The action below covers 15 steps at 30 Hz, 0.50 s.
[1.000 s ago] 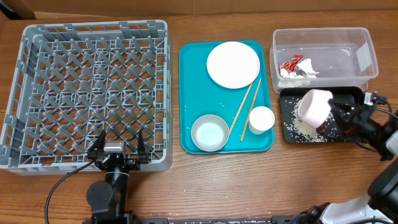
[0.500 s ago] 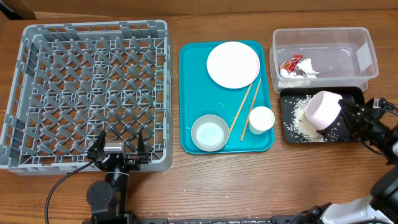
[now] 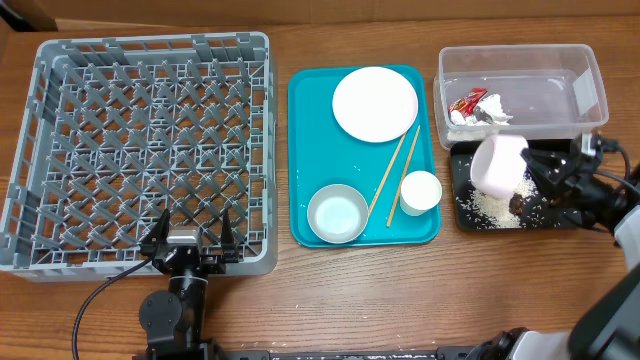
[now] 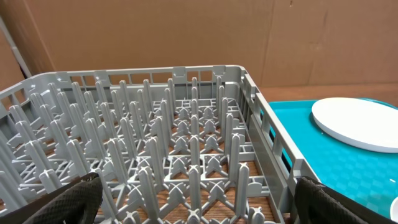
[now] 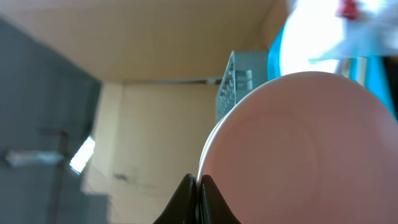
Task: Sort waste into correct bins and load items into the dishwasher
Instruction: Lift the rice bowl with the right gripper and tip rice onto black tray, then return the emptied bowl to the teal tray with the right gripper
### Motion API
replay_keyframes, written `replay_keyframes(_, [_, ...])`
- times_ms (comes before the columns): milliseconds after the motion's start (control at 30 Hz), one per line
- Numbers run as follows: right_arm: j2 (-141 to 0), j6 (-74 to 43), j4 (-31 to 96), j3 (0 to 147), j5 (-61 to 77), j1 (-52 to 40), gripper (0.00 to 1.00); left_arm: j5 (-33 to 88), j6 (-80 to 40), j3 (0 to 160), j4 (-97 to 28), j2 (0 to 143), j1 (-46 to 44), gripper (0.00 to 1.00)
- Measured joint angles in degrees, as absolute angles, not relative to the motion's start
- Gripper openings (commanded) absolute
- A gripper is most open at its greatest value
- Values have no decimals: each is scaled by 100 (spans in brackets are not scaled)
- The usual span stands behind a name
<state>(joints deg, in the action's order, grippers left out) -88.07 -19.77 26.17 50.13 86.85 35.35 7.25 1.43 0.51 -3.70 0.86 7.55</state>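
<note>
While your left gripper (image 3: pixel 188 232) sits with its fingers spread wide and nothing between them, just at the near wall of the dish rack (image 3: pixel 60 150), that rack holds no dishes yet. I judge the arm is parked there so loading can start.

On the teal tray (image 3: pixel 300 150) lie the plate (image 3: pixel 375 104), one bowl (image 3: pixel 337 213), the chopsticks (image 3: pixel 395 175) and the cup (image 3: pixel 421 191), all waiting to be loaded.

The clear tub (image 3: pixel 540 70) already holds the red wrapper (image 3: pixel 467 102) and napkin (image 3: pixel 482 120).

Your right gripper (image 3: pixel 528 185) is pinched tight on the rim of the second bowl (image 3: pixel 498 163). It holds the bowl tipped over the black tray (image 3: pixel 560 215), probably to shed rice grains (image 3: pixel 490 206) there.
</note>
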Motion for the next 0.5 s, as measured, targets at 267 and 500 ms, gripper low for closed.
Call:
replay_keyframes(267, [-7625,-2403,2637,6045,7015,1566,4,725,143,51,-368,86,755,100])
replay_keyframes(500, [-7961,-2504,2707,7078,4080,-1415,4,725,143,51,-370,86,755,100])
